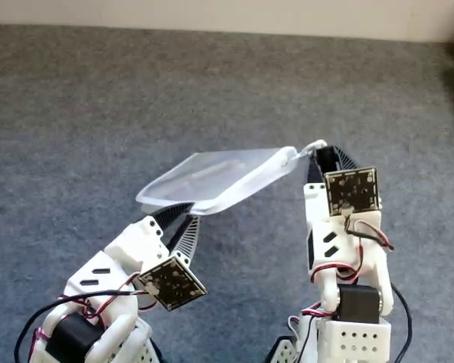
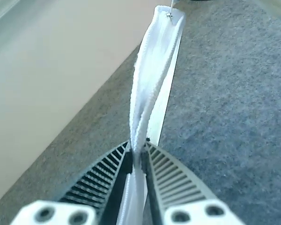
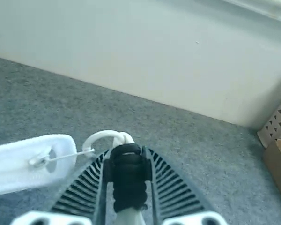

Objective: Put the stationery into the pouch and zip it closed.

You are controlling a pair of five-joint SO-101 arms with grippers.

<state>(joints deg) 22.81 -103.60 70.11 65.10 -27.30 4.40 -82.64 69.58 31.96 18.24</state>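
A translucent white pouch (image 1: 212,180) hangs above the grey surface, stretched between the two arms. My left gripper (image 1: 183,217) is shut on the pouch's near end; in the left wrist view the pouch (image 2: 152,70) runs edge-on away from that gripper (image 2: 138,157) to the zip slider (image 2: 170,15). My right gripper (image 1: 318,156) holds the far end. In the right wrist view it (image 3: 128,154) is shut on a black zip pull tab (image 3: 128,176), tied by a white cord loop (image 3: 105,137) to the slider (image 3: 40,161). What is inside the pouch cannot be made out.
Grey carpet-like surface (image 1: 98,106) spreads all around under the pouch. A pale wall (image 3: 154,51) borders the far edge. A cardboard box (image 3: 278,164) and a perforated white panel (image 3: 277,123) stand at the far right corner.
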